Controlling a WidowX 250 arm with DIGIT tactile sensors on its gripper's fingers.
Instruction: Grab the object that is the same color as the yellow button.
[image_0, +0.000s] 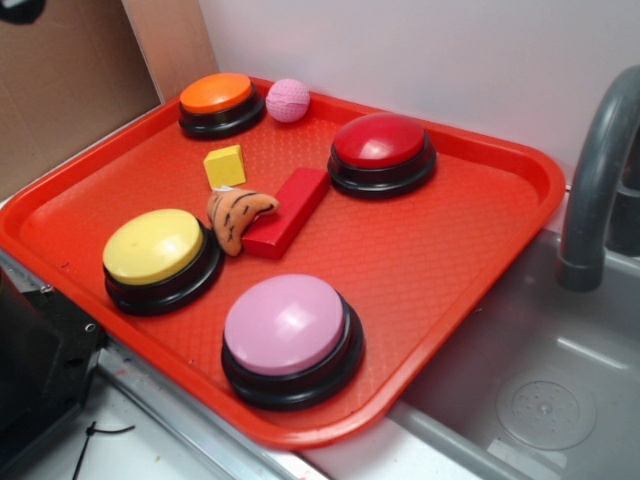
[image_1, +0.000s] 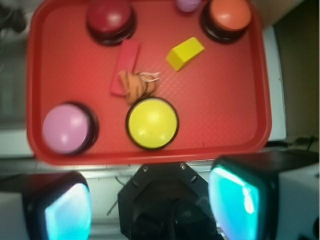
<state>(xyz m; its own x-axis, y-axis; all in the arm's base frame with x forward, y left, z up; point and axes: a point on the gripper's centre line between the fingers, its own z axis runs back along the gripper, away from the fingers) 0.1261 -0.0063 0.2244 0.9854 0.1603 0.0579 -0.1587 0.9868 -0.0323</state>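
1. A red tray (image_0: 480, 250) lies on a counter beside a grey sink (image_0: 540, 390), with a grey faucet (image_0: 600, 180) rising at the tray's 3 o'clock side in the exterior view.
2. The small yellow block (image_0: 225, 165) rests on the tray floor, untouched. In the exterior view it sits toward 11 o'clock from the tray's middle, between the orange button (image_0: 217, 95) and the orange striped plush toy (image_0: 238, 215).
3. In the wrist view the block appears at about 1 o'clock from the tray's middle, lying tilted and well apart from anything else.
4. The yellow button (image_0: 153, 247) stands near the tray's 8 o'clock edge in the exterior view; the plush toy touches or nearly touches its rim.
5. A red rectangular bar (image_0: 287, 210) lies slantwise at the tray's middle, with the plush toy against one end.
6. A dark red button (image_0: 381, 143) stands toward 1 o'clock, a pink button (image_0: 285, 325) toward 6 o'clock, and a small pink ball (image_0: 288, 100) sits just beside the orange button at 12 o'clock.
7. The gripper (image_1: 152, 205) shows only in the wrist view, hanging outside the tray past its near edge. Its two fingers (image_1: 65, 212) stand wide apart at the bottom corners of that view, and nothing is between them.
8. The gripper is well apart from the yellow block, with the yellow button lying between them in the wrist view.
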